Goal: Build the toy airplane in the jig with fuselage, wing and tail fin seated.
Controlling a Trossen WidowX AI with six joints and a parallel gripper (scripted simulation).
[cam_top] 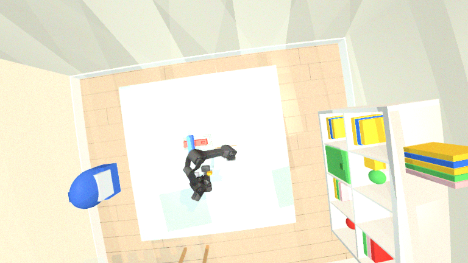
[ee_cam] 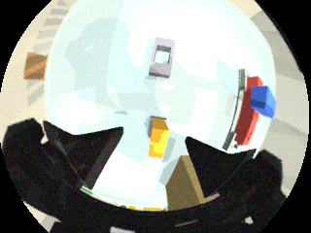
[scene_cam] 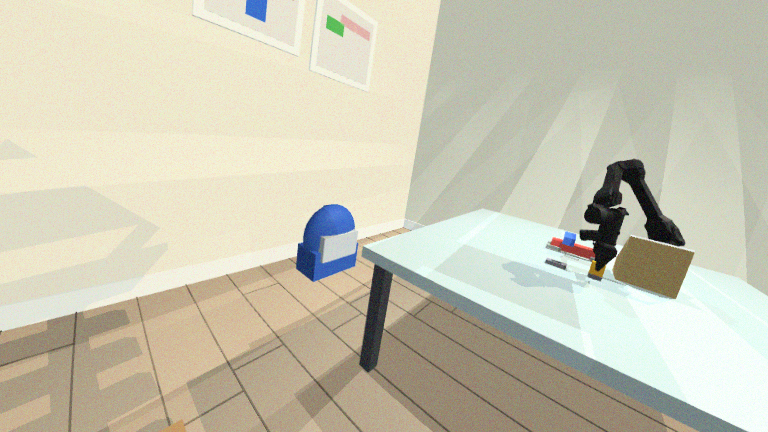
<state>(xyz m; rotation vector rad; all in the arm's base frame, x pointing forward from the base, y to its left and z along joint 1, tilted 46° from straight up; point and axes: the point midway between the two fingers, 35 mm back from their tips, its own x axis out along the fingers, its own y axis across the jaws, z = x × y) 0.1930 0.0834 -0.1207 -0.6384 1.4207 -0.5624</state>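
The red fuselage (cam_top: 201,142) (scene_cam: 582,250) (ee_cam: 246,118) lies along the grey jig, whose near rail shows in the wrist view (ee_cam: 235,116). The blue wing (cam_top: 190,142) (scene_cam: 569,238) (ee_cam: 262,101) sits crosswise on top of the fuselage; its tab and the socket are hidden. The yellow tail fin (cam_top: 209,173) (scene_cam: 593,268) (ee_cam: 158,141) stands upright in a small grey holder on the table, away from the fuselage. My gripper (ee_cam: 155,135) (scene_cam: 604,264) is open and points down just above the fin, with the fin between its spread fingers in the wrist view. Nothing is gripped.
An empty grey holder (scene_cam: 555,263) (ee_cam: 160,71) lies on the table beside the fin. A tan upright board (scene_cam: 651,268) (ee_cam: 184,186) stands close to the fin, on the side of the arm's base. The table (scene_cam: 430,257) has its edge well away from the gripper.
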